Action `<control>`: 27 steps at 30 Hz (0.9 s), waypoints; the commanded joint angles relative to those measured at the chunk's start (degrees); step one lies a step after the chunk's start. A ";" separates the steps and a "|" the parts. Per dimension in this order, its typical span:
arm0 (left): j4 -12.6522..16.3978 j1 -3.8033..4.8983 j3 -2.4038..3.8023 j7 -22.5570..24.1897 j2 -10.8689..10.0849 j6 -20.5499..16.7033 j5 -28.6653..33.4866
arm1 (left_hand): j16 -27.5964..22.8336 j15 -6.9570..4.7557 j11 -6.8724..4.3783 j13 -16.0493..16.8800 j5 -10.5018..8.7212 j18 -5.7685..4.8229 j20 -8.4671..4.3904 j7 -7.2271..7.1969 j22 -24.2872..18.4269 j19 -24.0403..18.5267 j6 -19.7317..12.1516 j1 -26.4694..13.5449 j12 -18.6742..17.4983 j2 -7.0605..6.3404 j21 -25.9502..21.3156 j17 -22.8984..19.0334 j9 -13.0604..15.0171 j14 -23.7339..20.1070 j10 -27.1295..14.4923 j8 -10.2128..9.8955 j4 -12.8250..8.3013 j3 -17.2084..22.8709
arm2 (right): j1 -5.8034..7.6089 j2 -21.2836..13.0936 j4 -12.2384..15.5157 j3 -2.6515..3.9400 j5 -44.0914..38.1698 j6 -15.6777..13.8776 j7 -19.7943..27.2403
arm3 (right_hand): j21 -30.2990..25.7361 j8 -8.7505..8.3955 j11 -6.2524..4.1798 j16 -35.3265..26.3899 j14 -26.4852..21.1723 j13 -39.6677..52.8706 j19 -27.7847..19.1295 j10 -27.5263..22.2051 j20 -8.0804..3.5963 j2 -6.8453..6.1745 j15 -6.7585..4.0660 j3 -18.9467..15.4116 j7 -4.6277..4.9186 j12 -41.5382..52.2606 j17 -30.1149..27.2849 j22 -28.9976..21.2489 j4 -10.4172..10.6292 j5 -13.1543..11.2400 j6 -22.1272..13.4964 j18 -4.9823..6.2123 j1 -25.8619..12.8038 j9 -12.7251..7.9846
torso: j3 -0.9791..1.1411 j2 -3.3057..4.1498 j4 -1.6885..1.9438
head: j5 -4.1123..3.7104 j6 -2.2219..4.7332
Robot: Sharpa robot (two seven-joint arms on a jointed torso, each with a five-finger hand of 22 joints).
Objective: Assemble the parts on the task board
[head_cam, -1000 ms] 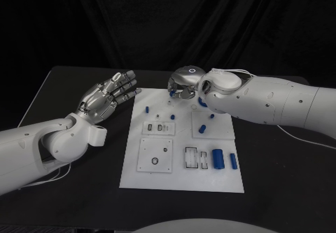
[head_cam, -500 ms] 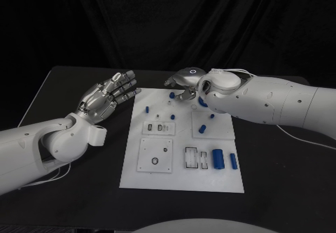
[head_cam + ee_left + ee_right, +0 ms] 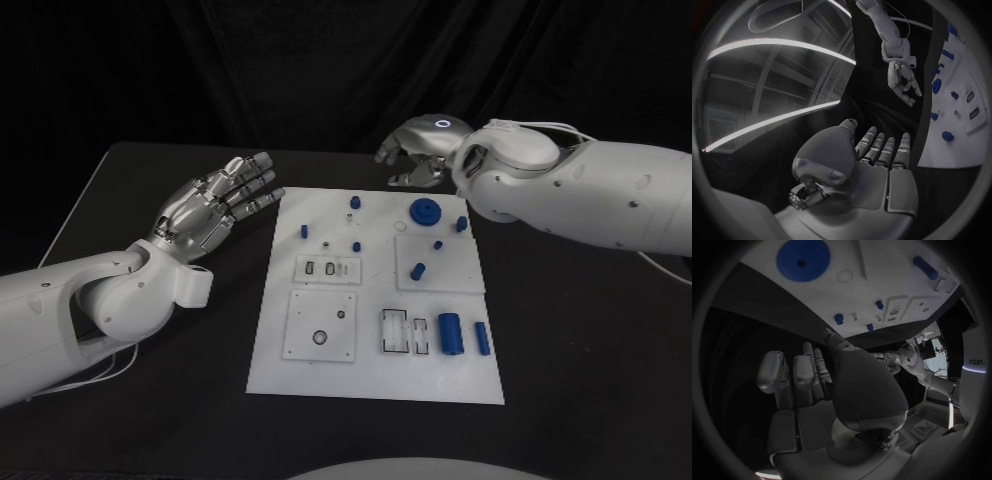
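From the head view, the task board lies in the middle of the bench. The right hand, fingers curled and holding nothing, hangs by the board's far edge, nearest the blue gear. The left hand waits wide by the left edge.

In the right wrist view, the gear lies ahead of the fingers.

A black bench with a white board on it

The bench is black and flat, with a dark curtain behind it. The white task board lies flat in the middle of the bench, with bare black top on both sides of it. The board reaches from near the front of the bench toward the back. Small blue parts sit on the board, not on the bench itself. A thin white cable rests on the bench near its left front corner.
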 commanded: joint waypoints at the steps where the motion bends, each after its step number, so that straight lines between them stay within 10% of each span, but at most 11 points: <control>1: 0.29 0.08 0.03 9.93 -0.17 0.33 0.07 | 0.33 0.45 0.40 0.08 0.29 -0.47 0.11 1.01 0.05 0.31 0.49 0.50 0.22 -0.12 0.18 0.09 0.05 0.12 0.02 0.25 0.05 0.22 | 0.67 -2.63 2.71 -0.09 1.33 -0.54 -2.67 | -1.02 0.29 -1.40 -1.18 -0.93 2.53 -0.95 3.66 -0.66 -0.12 -0.93 -0.27 0.26 4.76 -1.79 -1.14 -0.25 0.37 1.12 1.07 0.35 0.26 | 0.03 0.01 -0.06 | -0.28 -0.37; 6: 0.36 0.08 0.03 9.81 -0.12 0.37 0.52 | 0.58 0.57 0.54 0.13 0.53 -0.55 0.12 1.05 0.07 0.39 0.75 0.60 0.53 -0.18 0.24 0.13 0.08 0.28 0.29 0.35 -0.34 0.70 | 1.27 -8.41 6.56 -0.61 3.82 -1.18 -2.32 | -5.63 -0.61 -3.76 -6.13 -2.44 25.90 -2.69 -4.15 -2.46 -0.40 -2.70 -0.31 -0.37 36.54 -7.38 -4.84 0.99 0.57 3.77 1.65 -0.30 0.91 | 0.02 -0.02 -0.08 | -0.60 -0.49; 7: 0.37 0.08 0.03 9.79 -0.10 0.41 0.56 | 0.63 0.60 0.55 0.13 0.56 -0.56 0.13 1.06 0.06 0.39 0.76 0.61 0.53 -0.19 0.24 0.14 0.09 0.31 0.29 0.36 -0.38 0.75 | 1.19 -9.04 6.89 -0.67 4.15 -1.24 -2.20 | -5.32 -0.58 -4.07 -5.16 -1.55 40.54 -2.12 4.69 -2.90 -0.61 -2.61 -0.55 -0.51 47.69 -5.49 -4.22 1.10 0.65 4.23 1.62 -0.48 1.03 | 0.00 -0.04 -0.12 | -0.61 -0.51; 8: 0.37 0.08 0.03 9.76 -0.07 0.45 0.59 | 0.63 0.60 0.56 0.13 0.57 -0.57 0.13 1.06 0.06 0.39 0.77 0.61 0.53 -0.19 0.24 0.14 0.09 0.31 0.29 0.36 -0.38 0.76 | 1.05 -9.65 7.20 -0.72 4.43 -1.33 -2.07 | 0.88 -0.23 -5.06 4.52 5.26 62.97 3.56 21.18 -3.00 0.18 -2.39 -0.63 -0.12 62.03 11.73 3.91 1.60 0.99 5.59 -0.29 -0.77 1.32 | -0.02 -0.06 -0.16 | -0.57 -0.56; 13: 0.30 0.08 0.03 9.48 0.03 0.79 0.67 | 1.32 1.16 0.86 0.24 0.78 -0.97 0.17 1.14 0.09 0.52 1.10 0.63 1.24 -0.22 0.34 0.26 0.11 0.78 0.89 0.48 -0.92 1.58 | -0.10 -11.79 8.08 -0.88 5.26 -1.81 -1.95 | 6.34 -0.92 -3.47 13.33 10.99 82.16 7.74 38.61 -2.21 -0.29 -2.14 -2.47 0.04 69.57 30.97 11.50 4.55 -0.83 6.92 -1.88 -4.07 1.63 | -0.09 -0.06 -0.13 | -0.76 -0.70; 27: 0.04 0.07 0.03 9.25 0.24 1.13 0.71 | 2.47 1.67 2.29 0.54 0.85 -1.70 0.09 0.98 0.13 0.78 1.77 0.46 3.52 -0.45 0.51 0.40 0.16 1.52 2.71 0.69 -2.03 3.16 | -2.56 -11.73 6.40 -0.95 5.61 0.27 -3.03 | 11.39 -3.36 -2.66 14.84 12.45 82.16 12.55 38.61 -1.39 -0.31 -1.31 -5.41 0.93 69.57 34.83 18.65 7.40 -2.27 3.47 -3.62 -7.84 -0.44 | 0.02 -0.04 -0.40 | -0.76 -1.06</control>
